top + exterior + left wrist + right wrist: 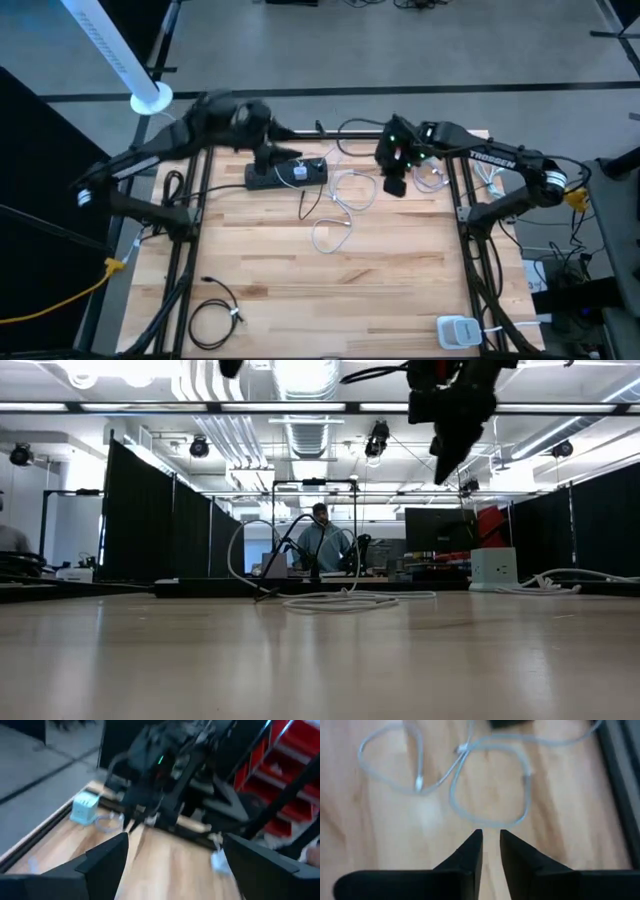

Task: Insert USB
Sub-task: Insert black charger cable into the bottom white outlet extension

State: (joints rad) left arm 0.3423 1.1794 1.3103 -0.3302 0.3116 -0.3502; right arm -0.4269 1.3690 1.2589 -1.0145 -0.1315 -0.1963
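A black power strip (288,173) lies near the table's far edge, with a white plug (300,172) on it. A white USB cable (340,198) lies in loose loops on the wood in front of it and shows in the right wrist view (470,775) and the low view (345,600). My left gripper (270,156) hovers over the strip's left part, its fingers (107,857) wide open and pointing toward the right arm. My right gripper (395,180) hangs above the cable's right loops, pointing down (491,845), shut to a narrow slit with nothing in it.
A coiled black cable (215,315) lies near the table's near left corner. A white charger block (458,330) sits at the near right corner, and more white cords (432,178) lie by the right arm. A person (322,545) stands beyond the far edge.
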